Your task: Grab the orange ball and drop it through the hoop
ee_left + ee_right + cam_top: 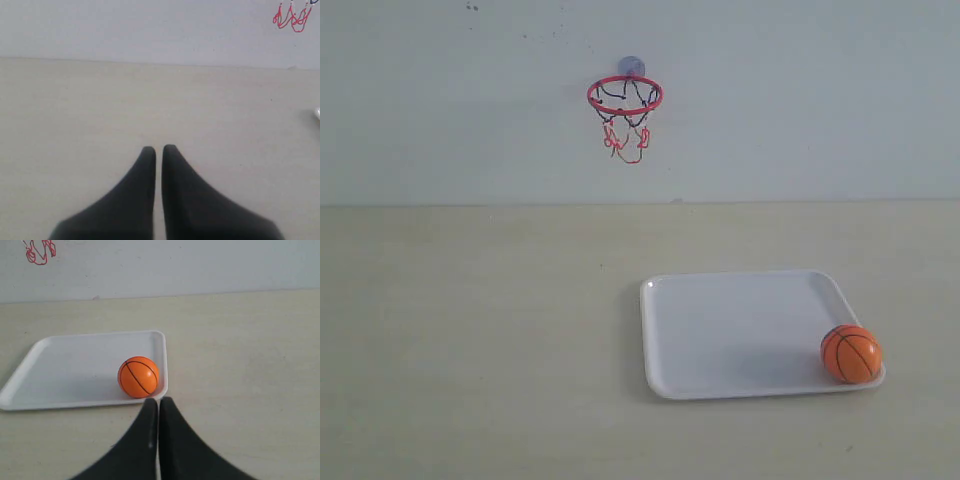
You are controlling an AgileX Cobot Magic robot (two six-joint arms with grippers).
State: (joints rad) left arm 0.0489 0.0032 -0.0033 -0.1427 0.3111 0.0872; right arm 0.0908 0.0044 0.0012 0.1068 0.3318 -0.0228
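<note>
Left fingers [132,200] closed, empty | right fingers [182,440] closed, empty, well short of orange ball [138,377] on tray [70,370]

- Here's the pale beige tabletop [470,350]: matte, faintly streaked, running back to meet a light wall at the far edge.
- Sitting flat on it is a white rectangular tray [720,320] with rounded corners and a low raised rim.
- The tray is right of centre, towards the near side.
</note>
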